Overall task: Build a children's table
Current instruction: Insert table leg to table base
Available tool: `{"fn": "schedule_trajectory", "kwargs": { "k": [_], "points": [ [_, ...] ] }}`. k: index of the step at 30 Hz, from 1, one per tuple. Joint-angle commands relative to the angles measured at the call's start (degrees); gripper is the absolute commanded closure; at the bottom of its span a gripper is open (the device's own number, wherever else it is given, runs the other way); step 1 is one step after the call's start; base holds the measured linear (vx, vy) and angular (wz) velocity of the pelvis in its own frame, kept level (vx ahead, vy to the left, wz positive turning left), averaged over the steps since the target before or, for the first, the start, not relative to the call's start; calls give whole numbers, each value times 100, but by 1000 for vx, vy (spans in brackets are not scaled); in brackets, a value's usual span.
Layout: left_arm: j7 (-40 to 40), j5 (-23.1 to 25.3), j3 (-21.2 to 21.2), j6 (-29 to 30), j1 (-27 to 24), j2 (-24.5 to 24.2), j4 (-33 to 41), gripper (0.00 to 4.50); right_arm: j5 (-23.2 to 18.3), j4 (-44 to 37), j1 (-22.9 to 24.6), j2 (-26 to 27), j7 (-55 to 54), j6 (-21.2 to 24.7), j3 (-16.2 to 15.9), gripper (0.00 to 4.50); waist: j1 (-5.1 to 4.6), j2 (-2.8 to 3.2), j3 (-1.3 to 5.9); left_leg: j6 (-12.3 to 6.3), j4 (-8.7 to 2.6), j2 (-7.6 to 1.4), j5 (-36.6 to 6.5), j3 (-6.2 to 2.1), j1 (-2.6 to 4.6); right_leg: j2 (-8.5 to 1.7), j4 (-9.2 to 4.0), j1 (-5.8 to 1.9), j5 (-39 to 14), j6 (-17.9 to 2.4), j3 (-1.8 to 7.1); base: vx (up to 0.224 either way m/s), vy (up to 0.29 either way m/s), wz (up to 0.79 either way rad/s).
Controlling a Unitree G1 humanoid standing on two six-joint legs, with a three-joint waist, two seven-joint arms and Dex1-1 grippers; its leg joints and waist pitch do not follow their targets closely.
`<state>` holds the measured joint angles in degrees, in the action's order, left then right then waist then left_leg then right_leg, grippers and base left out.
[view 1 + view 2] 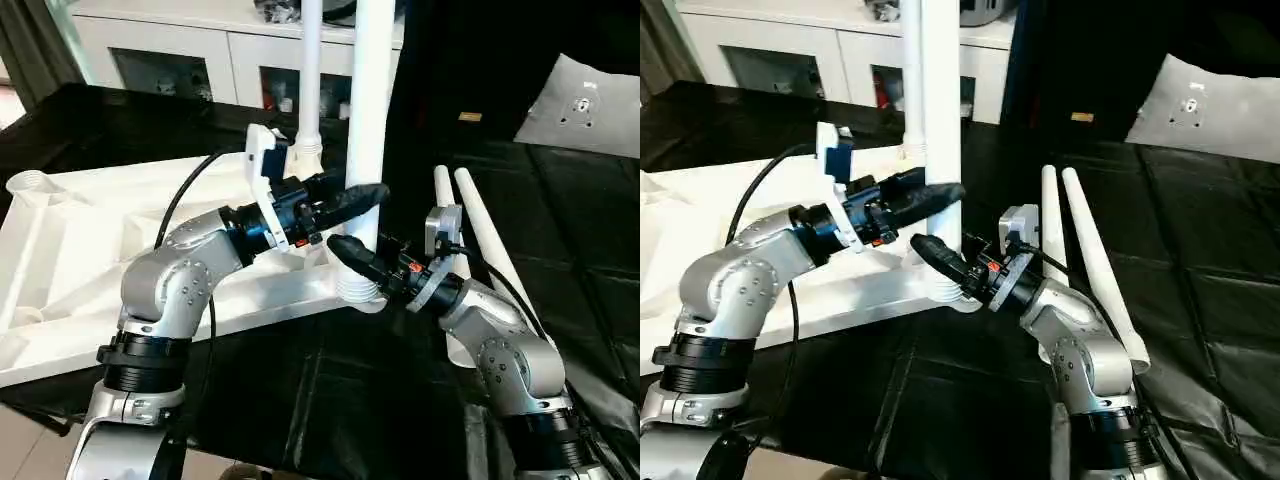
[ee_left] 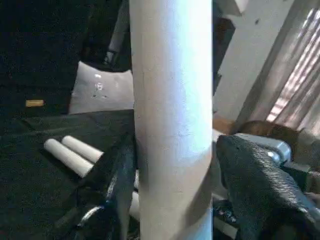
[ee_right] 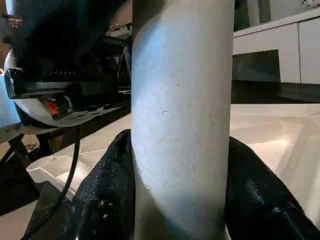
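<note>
The white table top (image 1: 80,250) lies ribbed side up on a black cloth. Two legs stand upright in its right corner sockets: a far leg (image 1: 310,90) and a thick near leg (image 1: 370,110). My left gripper (image 1: 372,195) straddles the near leg at mid height; in the left wrist view one finger (image 2: 117,185) touches the leg (image 2: 172,125) and the other stands a narrow gap off. Lower down, just above the socket (image 1: 360,292), my right gripper (image 1: 352,255) is shut on the same leg (image 3: 180,125). Two loose legs (image 1: 490,245) lie side by side to the right.
A white cabinet (image 1: 200,50) with glass doors stands behind the table top. A grey panel stands at the far right beyond the edge of the black-covered table. An empty corner socket (image 1: 30,183) shows at the table top's far left.
</note>
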<state>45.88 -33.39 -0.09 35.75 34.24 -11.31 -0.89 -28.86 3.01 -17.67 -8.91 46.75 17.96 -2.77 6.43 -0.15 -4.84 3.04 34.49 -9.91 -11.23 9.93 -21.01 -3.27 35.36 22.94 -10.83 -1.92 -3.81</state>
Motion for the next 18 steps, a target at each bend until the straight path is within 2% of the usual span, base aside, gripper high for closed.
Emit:
{"fn": "schedule_trajectory", "kwargs": {
  "k": [1,3,7,18],
  "points": [
    [80,41,-169,-52,22,16,84,214,55,60,-85,-9,-23,-26,-15,262,6,36,525,-223,-349,-306,-328,-109,33,-513,-348,-366,-506,-1160,313,0,0,0],
    [100,53,-159,-106,39,2,50,244,91,66,-85,-3,-8,-36,-29,262,12,38,528,-222,-347,-306,-319,-112,33,-512,-343,-365,-486,-1172,310,0,0,0],
    [139,36,-152,-149,58,3,12,261,113,104,-103,-16,9,-70,-40,262,11,47,528,-225,-343,-304,-326,-109,33,-515,-346,-365,-472,-1181,312,0,0,0],
    [109,-250,-65,192,61,64,41,263,240,126,-113,-61,-44,-170,-54,262,9,62,531,-201,-339,-301,-376,-113,33,-508,-343,-373,-483,-1216,305,0,0,0]
  ]
}}
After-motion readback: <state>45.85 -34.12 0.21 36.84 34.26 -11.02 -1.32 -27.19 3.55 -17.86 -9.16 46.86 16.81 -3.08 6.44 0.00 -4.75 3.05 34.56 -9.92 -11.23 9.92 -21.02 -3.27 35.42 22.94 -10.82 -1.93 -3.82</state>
